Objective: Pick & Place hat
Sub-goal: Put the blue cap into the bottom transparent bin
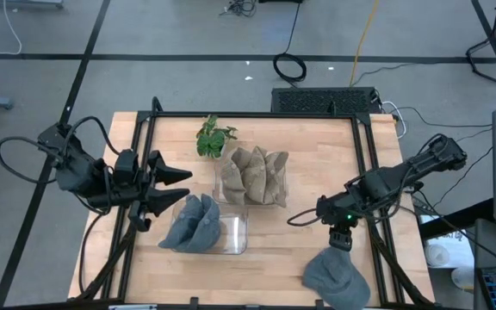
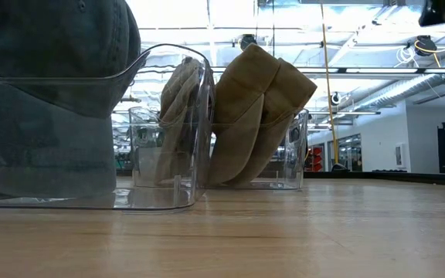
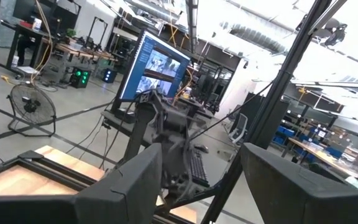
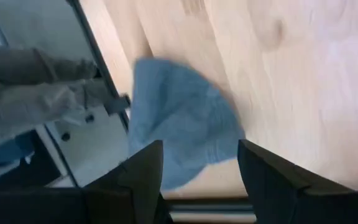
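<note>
The wooden table (image 1: 317,172) fills the middle of the high view, framed by black rails. Only this view takes in both arms at once. The left arm reaches in from the left edge of the frame, its left gripper (image 1: 175,189) at the table's left side, just beside the blue hats, jaws spread apart with nothing between them. The right arm comes in from the right edge, and the right gripper (image 1: 343,237) points down toward the lower right of the frame, right above a loose blue hat (image 1: 336,277) that lies on the table's lower right corner, partly over the rail.

The right wrist view alone shows the gap between that gripper's fingers (image 4: 143,177): they stand apart, and the loose blue hat (image 4: 182,127) lies flat on the wood beyond them, not gripped. The left wrist view shows nothing of the table's things, only the room, a monitor (image 3: 154,65) and a floor fan (image 3: 33,109) past its spread fingers.

In the centre of the high view a clear bin (image 1: 218,185) holds tan hats (image 1: 255,176), and a second clear bin (image 1: 235,232) below it holds blue hats (image 1: 192,226). The low view shows what the top view cannot: the hats stand on edge, leaning against each other inside the walls, and only a bit of the right gripper shows there, in the top right corner.

A small green plant (image 1: 213,136) sits above the bins, near the table's upper edge.
</note>
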Robot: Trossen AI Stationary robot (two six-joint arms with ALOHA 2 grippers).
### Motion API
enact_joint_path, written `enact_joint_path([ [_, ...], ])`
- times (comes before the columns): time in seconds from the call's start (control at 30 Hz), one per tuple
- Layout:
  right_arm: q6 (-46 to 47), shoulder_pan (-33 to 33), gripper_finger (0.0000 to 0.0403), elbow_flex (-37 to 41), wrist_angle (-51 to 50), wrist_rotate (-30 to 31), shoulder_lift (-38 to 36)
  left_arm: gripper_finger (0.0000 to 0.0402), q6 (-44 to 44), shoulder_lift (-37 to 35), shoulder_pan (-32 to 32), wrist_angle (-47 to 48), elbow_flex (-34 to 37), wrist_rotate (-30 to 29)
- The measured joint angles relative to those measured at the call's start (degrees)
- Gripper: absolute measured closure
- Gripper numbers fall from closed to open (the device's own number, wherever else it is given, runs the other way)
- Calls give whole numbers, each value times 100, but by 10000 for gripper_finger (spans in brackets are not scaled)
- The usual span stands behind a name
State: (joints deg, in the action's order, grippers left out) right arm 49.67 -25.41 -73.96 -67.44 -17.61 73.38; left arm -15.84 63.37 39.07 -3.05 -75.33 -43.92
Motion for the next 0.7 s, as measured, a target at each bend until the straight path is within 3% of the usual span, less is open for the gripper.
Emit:
enact_joint_path([
  [0.2,-92,-20,206,895,170,-132,0,172,24,0,0,0,0,-2],
  [0.37,-88,-20,206,1811,1076,-630,0,172,28,0,0,2,0,-4],
  [0.7,218,-83,206,2964,2325,-671,0,172,39,0,0,4,0,-7],
])
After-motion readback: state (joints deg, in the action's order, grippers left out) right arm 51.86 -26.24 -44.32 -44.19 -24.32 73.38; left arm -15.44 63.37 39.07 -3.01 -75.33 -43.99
